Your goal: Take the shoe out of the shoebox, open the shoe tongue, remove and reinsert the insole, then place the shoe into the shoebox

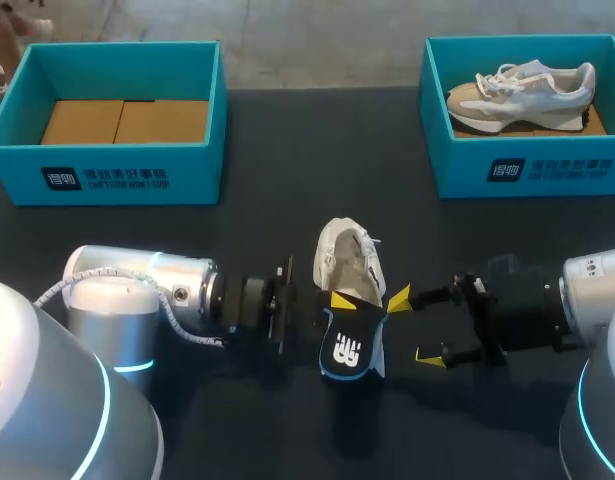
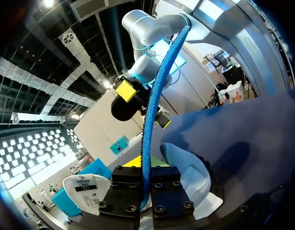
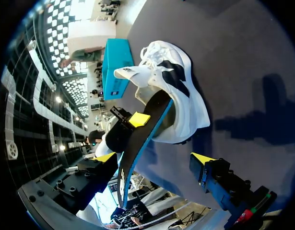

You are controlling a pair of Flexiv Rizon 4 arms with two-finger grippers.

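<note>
At mid-table, left pincer (image 1: 344,303) clamps the insole (image 1: 353,350); right pincer (image 1: 415,326) gapes wide.

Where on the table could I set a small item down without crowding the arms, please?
The widest bare patch of table lies between the left shoebox and the right shoebox, beyond the shoe. A narrower strip runs between the left shoebox and the left arm. The near middle is crowded: left gripper on the insole, right gripper open beside the shoe.
</note>
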